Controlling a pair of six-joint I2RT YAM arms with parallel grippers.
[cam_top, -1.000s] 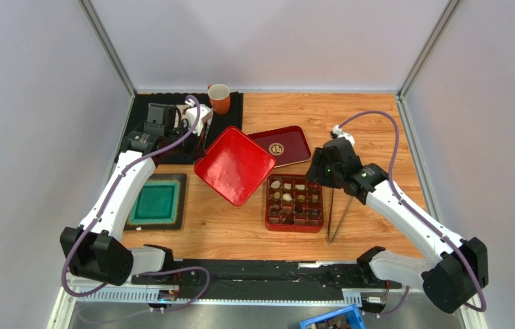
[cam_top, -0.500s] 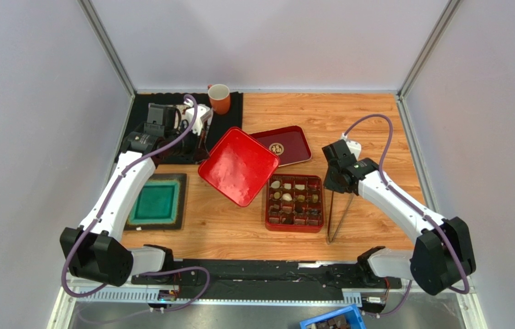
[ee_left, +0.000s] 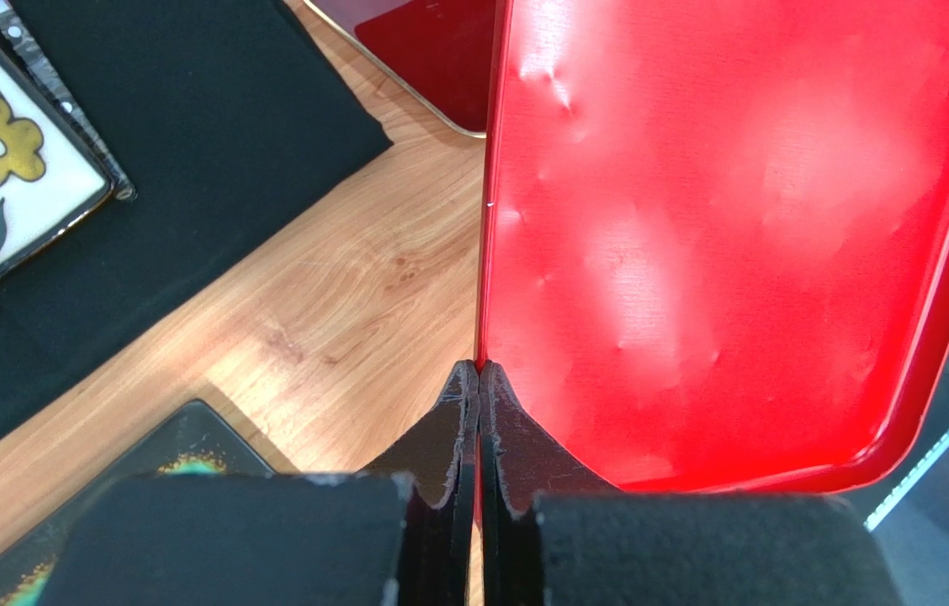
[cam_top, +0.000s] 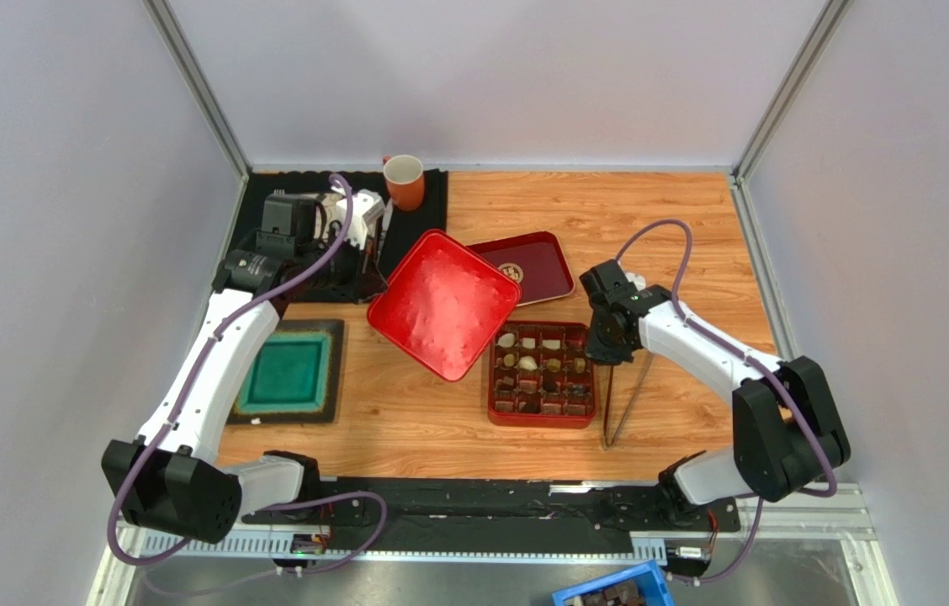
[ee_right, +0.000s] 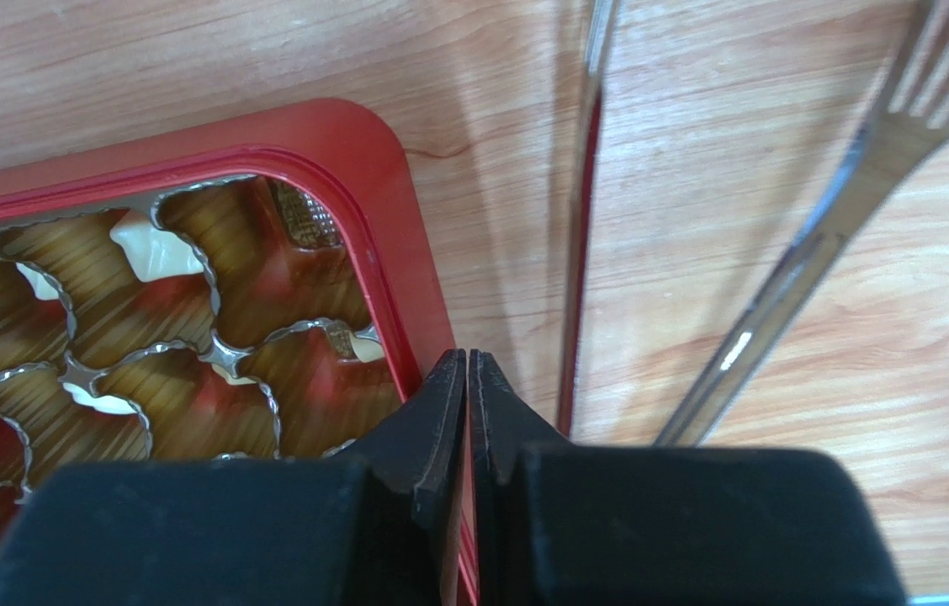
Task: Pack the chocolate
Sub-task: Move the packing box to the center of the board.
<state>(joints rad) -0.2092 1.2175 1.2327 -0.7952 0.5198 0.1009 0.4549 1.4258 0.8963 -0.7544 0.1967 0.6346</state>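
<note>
Hanging tilted above the bench [cam_top: 695,227], a red lid [cam_top: 442,303] is held by the left end effector [ee_left: 480,373]. Its fingers are pressed fully together on the lid's thin edge, as the left wrist view shows. From above, the lid is seen between the black mat and the red box [cam_top: 496,379], and its far corner covers part of a dark red tray [cam_top: 540,263] with a gold emblem.

The chocolate [cam_top: 543,366] is found in the gridded compartments of the red box. Dark and pale pieces are spread over several cells, each piece apart from the others. In the right wrist view a white piece is seen in one gold-lined cell near the box's corner.

The right end effector [ee_right: 467,360] is set at the box's right rim and closed to a hairline gap, with a sliver of red rim visible between the fingers. Metal tongs [cam_top: 625,398] lie on the wood just beside that rim. A mug [cam_top: 405,181] stands at the far edge.
</note>
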